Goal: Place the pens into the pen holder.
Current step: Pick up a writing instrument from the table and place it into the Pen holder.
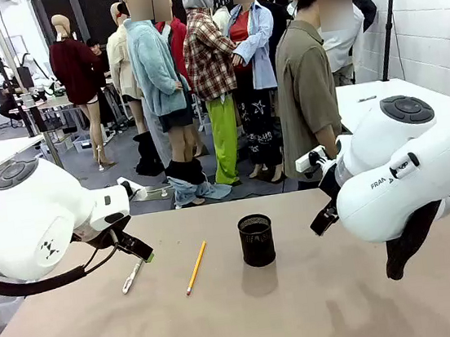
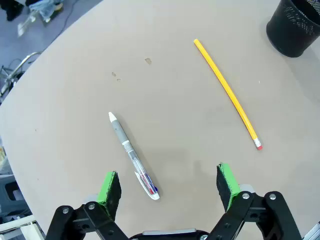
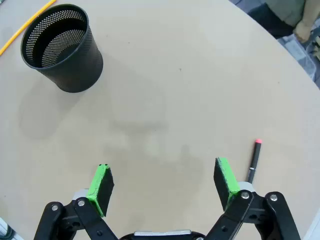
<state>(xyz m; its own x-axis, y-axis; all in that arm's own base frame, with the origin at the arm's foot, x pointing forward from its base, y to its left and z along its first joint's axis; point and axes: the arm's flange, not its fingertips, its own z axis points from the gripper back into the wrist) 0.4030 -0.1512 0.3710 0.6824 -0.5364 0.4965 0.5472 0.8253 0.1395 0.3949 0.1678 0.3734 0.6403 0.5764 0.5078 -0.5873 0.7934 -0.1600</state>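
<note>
The left tool (image 2: pixel 167 186), spread wide, hangs nearest the silver-white pen (image 2: pixel 131 152), which lies slantwise just inside one finger. The right tool (image 3: pixel 162 185) gapes too.

This is looking like a robotics lab: white robot arms (image 1: pixel 35 229) flanking the near beige table (image 1: pixel 309 314), a black stand (image 1: pixel 389 29) rising beside the painted brick wall (image 1: pixel 433 20) far right.

The dark letters "FRAN", the start of a brand name cut off where the casing curves away, are read in the front view on the white right arm (image 1: pixel 422 169), and a small dark emblem without legible letters is seen on the left arm (image 1: pixel 28 234).
</note>
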